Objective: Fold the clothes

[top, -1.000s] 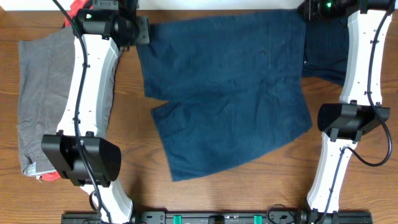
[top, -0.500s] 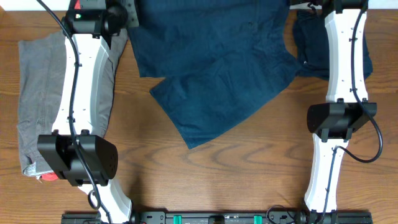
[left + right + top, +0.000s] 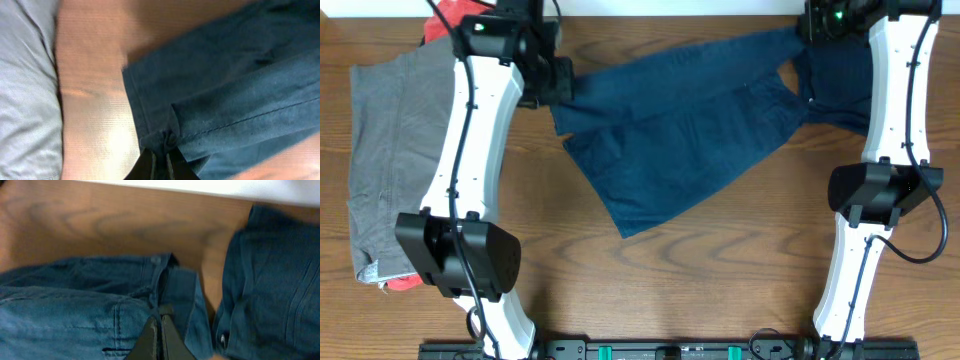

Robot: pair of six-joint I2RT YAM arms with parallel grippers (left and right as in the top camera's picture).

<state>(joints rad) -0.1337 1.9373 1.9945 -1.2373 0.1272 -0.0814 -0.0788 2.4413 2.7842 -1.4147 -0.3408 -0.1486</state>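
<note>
Nearest the arm bases, the brown wooden worktop (image 3: 700, 290) lies bare, with a scrap of red-orange fabric (image 3: 400, 284) peeping out by the left arm's base. Beside that scrap, the pale grey shorts (image 3: 380, 150) lie along the left edge as a long, tidy rectangle; they look already folded, though that is a judgement.

Farther in, the wide dark navy-blue cotton shorts (image 3: 690, 140) lie slantwise across the middle of the worktop, with one leg hem trailing towards the bases. A lengthwise crease suggests the cloth is partly doubled over, but the fold is loose and uneven, so this piece looks about half done. It needs to be laid flat and squared.

At its far left corner, the left jaws are clamped on a bunched hem. At the far right corner, the right jaws are pinched together on the seamed edge near the worktop's rear. The cloth is stretched between them.

A second dark blue garment (image 3: 840, 95) lies rumpled under the right arm and seems not yet folded.

No basket, bin or tray shows in any view.
</note>
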